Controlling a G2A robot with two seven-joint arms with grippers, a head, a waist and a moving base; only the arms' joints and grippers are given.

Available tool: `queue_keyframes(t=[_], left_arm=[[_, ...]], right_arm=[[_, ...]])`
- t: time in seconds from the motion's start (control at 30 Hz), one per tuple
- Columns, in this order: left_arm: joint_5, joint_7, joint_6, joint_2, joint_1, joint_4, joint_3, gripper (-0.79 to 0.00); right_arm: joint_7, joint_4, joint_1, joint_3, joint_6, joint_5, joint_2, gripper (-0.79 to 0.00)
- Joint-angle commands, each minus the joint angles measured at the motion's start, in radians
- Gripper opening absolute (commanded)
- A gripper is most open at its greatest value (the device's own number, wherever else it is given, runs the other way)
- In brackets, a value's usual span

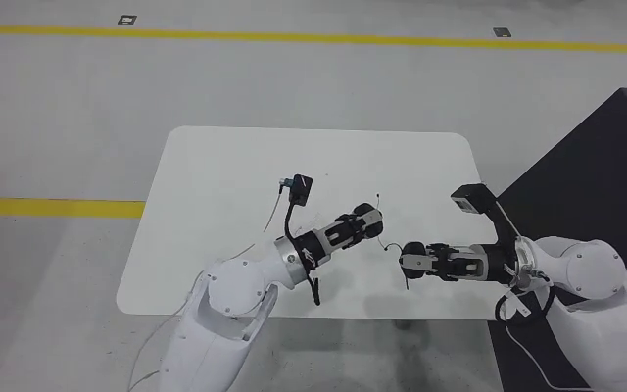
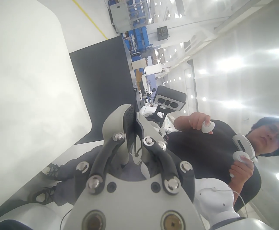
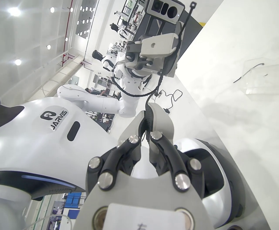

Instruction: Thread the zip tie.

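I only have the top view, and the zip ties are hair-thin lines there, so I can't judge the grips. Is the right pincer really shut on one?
Observer: Yes. The right wrist view shows the right pincer shut on a zip tie.
Operator: And the other arm?
Observer: The left wrist view shows the left pincer shut as well, with another zip tie pinched in it.
Operator: Where is that one's locking end?
Observer: The head sticks out past the left pincer with nothing through it yet. From there the zip tie runs to the head of the one in the right pincer.
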Motion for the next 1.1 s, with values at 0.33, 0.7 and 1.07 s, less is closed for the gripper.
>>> queue_keyframes(t=[0.33, 0.7, 1.07], left_arm=[[-0.02, -0.005, 0.026, 0.005, 0.036, -0.031, 0.046, -0.785], [-0.071, 0.075, -0.042, 0.007, 0.019, -0.031, 0.002, -0.785], [-0.209, 0.081, -0.199, 0.006, -0.004, 0.026, -0.048, -0.785]], right_arm=[[0.0, 0.0, 0.0, 0.0, 0.0, 0.001, 0.0, -0.785], [0.0, 0.0, 0.0, 0.0, 0.0, 0.001, 0.0, -0.785], [0.0, 0.0, 0.0, 0.0, 0.0, 0.001, 0.0, -0.785]])
